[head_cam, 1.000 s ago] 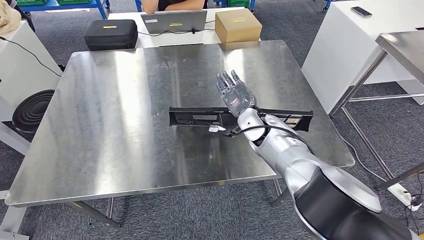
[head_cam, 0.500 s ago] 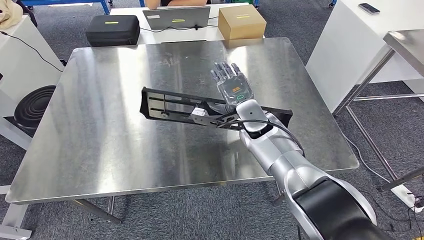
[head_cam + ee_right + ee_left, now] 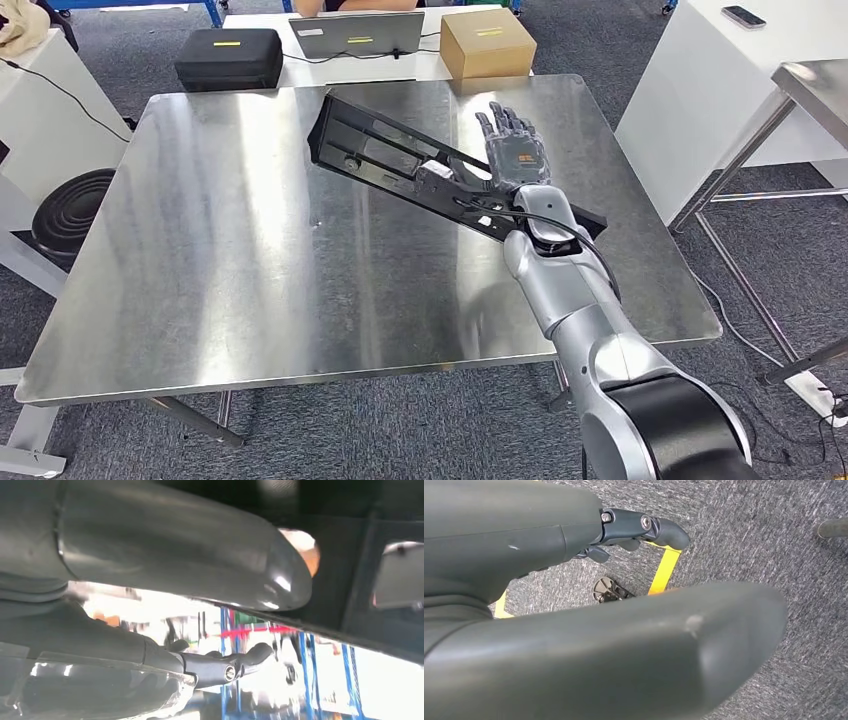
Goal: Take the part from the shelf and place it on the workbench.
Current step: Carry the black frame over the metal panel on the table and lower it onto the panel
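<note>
The part is a long black plastic frame lying slantwise over the steel workbench, its far end towards the back middle and its near end by the right edge. My right hand holds it towards its right end, fingers stretched out along the far side. In the right wrist view the thick thumb presses against the dark part. I cannot tell whether the part touches the bench top. My left hand hangs over grey carpet with its fingers apart from the thumb, holding nothing.
Behind the workbench stand a black case, a laptop and a cardboard box. A white table and another steel table stand to the right. A black round object sits at the left.
My right hand has carried the part farther back and to the right, swinging it from lying crosswise to a steep diagonal, its left end now towards the back of the bench.
</note>
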Controlling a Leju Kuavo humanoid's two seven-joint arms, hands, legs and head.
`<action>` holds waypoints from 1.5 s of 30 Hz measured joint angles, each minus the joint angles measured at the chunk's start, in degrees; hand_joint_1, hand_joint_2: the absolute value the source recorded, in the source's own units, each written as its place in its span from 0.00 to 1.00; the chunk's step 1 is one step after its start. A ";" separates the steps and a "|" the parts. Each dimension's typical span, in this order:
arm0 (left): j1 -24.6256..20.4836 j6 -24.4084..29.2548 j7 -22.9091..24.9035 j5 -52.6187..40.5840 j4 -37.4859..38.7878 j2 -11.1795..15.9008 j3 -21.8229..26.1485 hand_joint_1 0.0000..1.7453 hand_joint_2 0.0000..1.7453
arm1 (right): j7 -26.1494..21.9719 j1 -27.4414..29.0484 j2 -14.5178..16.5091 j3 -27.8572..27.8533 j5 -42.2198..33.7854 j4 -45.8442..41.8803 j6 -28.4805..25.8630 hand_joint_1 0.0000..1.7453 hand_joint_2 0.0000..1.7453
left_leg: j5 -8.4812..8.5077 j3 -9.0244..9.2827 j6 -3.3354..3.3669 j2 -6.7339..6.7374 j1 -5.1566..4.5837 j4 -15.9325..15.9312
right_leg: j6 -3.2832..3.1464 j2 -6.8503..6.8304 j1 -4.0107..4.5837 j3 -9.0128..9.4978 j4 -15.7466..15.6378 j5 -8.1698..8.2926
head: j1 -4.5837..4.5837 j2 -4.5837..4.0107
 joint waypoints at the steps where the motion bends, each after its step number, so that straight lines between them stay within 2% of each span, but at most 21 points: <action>1: 0.00 -0.02 -0.01 0.02 0.00 0.00 0.07 0.00 0.00 | -0.05 -0.07 0.05 -0.86 -1.50 0.19 1.17 0.00 0.50 | 0.01 0.00 0.01 0.00 0.00 0.00 | 0.00 0.00 0.00 0.00 0.00 0.00 | -0.01 0.00; 3: 0.00 -0.03 -0.04 0.13 0.00 0.00 0.35 0.00 0.00 | 0.15 -0.45 0.08 -3.06 -4.46 1.01 2.99 0.00 1.00 | 0.02 -0.01 0.03 0.00 0.00 0.00 | 0.00 0.00 0.00 -0.01 0.00 0.00 | 0.00 0.00; 9: 0.00 0.11 -0.20 0.48 0.00 0.00 0.96 0.00 0.00 | 4.18 -2.12 -0.99 -8.25 -5.52 4.75 1.76 0.00 1.00 | 0.03 -0.03 0.05 0.00 -0.01 0.01 | 0.00 -0.01 -0.01 -0.02 0.00 0.00 | 0.01 0.00; 14: 0.00 0.17 -0.21 0.47 0.00 0.00 0.99 0.00 0.00 | 5.25 -2.10 -2.00 -11.03 -5.30 7.05 -0.13 0.00 1.00 | 0.03 -0.06 0.05 0.00 -0.02 0.01 | 0.00 -0.01 -0.01 -0.04 0.00 0.00 | 0.01 0.00; 25: 0.00 -0.27 -0.71 0.13 0.00 -0.08 1.01 0.00 0.00 | 8.05 -2.06 -2.80 -12.28 -1.56 10.19 -0.43 0.00 1.00 | 0.03 -0.06 0.05 0.00 0.00 0.01 | 0.00 -0.01 0.00 -0.08 0.00 0.00 | 0.01 0.00; 32: -0.01 -0.31 -0.73 -0.39 0.00 -0.09 1.01 0.00 0.00 | 8.10 -2.00 -3.40 -12.42 -0.76 12.42 0.30 0.00 1.00 | 0.03 -0.02 0.05 0.01 -0.01 0.01 | 0.00 -0.01 0.00 -0.03 -0.01 0.00 | 0.01 0.00; 36: -0.02 -0.31 -0.69 -0.95 0.00 -0.09 1.01 0.00 0.00 | 6.02 -2.41 -3.52 -13.87 -2.65 13.54 2.98 0.00 1.00 | 0.01 0.14 0.07 0.01 -0.01 0.01 | 0.01 -0.01 0.00 0.12 -0.03 -0.01 | 0.00 0.00; 41: -0.05 -0.16 -0.52 -1.41 0.00 -0.09 1.01 0.00 0.00 | -2.12 -3.35 -3.27 -17.86 -9.17 14.48 7.81 0.00 1.00 | -0.03 0.41 0.09 0.12 -0.01 -0.01 | 0.03 0.02 0.00 0.37 -0.05 -0.04 | 0.02 0.00; 45: -0.08 0.15 -0.20 -1.72 0.00 -0.09 1.01 0.00 0.00 | -6.26 -3.33 -2.19 -20.06 -11.42 14.90 9.14 0.00 1.00 | -0.04 0.59 0.10 0.53 -0.01 -0.02 | 0.01 0.30 0.00 0.40 -0.06 0.04 | 0.01 0.00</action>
